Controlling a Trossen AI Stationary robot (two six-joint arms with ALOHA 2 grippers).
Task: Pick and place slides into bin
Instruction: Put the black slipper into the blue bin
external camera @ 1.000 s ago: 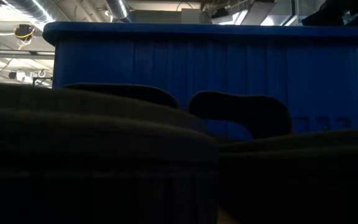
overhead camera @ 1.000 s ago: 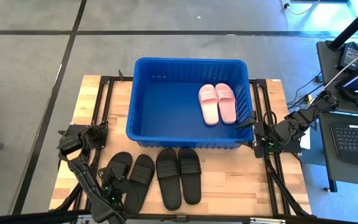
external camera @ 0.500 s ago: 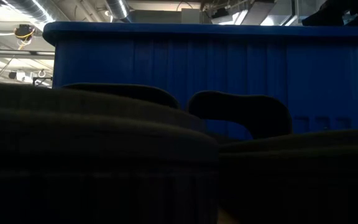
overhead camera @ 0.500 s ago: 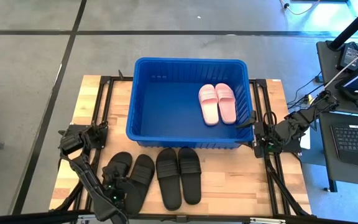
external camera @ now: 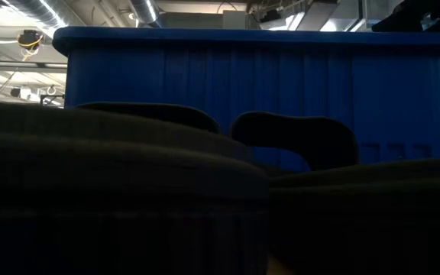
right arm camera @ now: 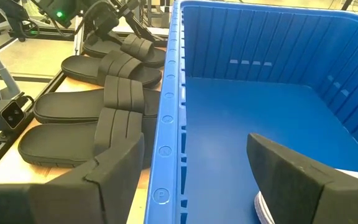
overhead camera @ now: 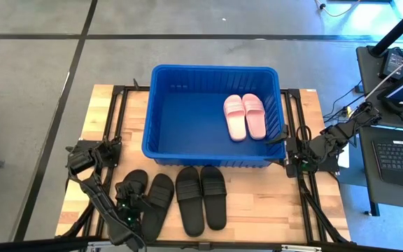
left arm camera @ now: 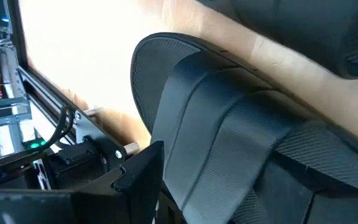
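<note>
Four black slides lie soles down on the table's near half: a left pair (overhead camera: 147, 198) and a right pair (overhead camera: 201, 198). Two pale pink slides (overhead camera: 244, 116) lie in the blue bin (overhead camera: 187, 119) at its right end. My left gripper (overhead camera: 129, 205) is low over the leftmost black slide (left arm camera: 229, 143). It is open, with one finger (left arm camera: 138, 177) beside the strap's end and the other hidden behind the strap. My right gripper (right arm camera: 197, 180) is open and empty at the bin's near right corner. One of its fingers is outside the near wall (right arm camera: 166, 124) and one inside. My left gripper is at the leftmost black slide's strap (left arm camera: 185, 124), coming from the near side and slanting down. The strap hides one finger, and I cannot tell whether the gripper touches it. The slide lies flat on the table.
The bin fills the table's far middle, and its near wall (external camera: 250, 99) rises just behind the black slides. Black frame rails (overhead camera: 117, 119) run along both sides of the table. A desk with a keyboard (overhead camera: 401, 155) stands past the right edge.
My left arm has shifted slightly over the left black pair. The slides and my right arm have kept still.
</note>
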